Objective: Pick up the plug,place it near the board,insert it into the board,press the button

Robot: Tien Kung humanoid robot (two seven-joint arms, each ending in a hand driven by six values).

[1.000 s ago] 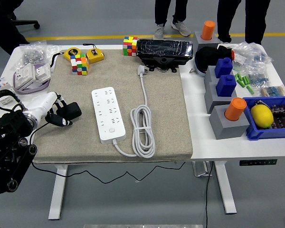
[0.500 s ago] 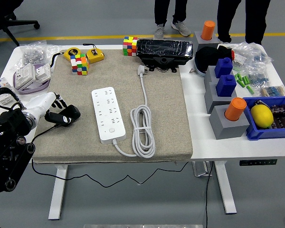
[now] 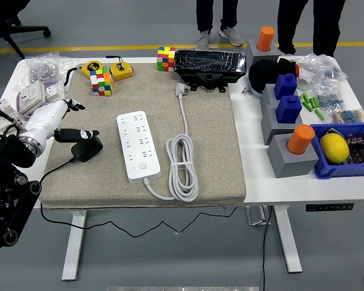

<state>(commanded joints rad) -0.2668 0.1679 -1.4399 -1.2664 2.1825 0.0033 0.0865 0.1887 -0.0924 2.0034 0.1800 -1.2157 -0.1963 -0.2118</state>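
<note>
Robotics lab, white table (image 3: 291, 182), taped grey floor (image 3: 139, 24)

The left hand (image 3: 56, 120) has a white shell over its back and palm, with slim black fingers (image 3: 85, 133) tipped in small pale marks. Behind the hand, a silver ring joins the wrist to a bulky black forearm (image 3: 9, 182). That forearm is built of rounded black housings with round joint caps and small bolt heads visible on their faces. Thin black cable loops run along the wrist, just behind the white shell.
</note>
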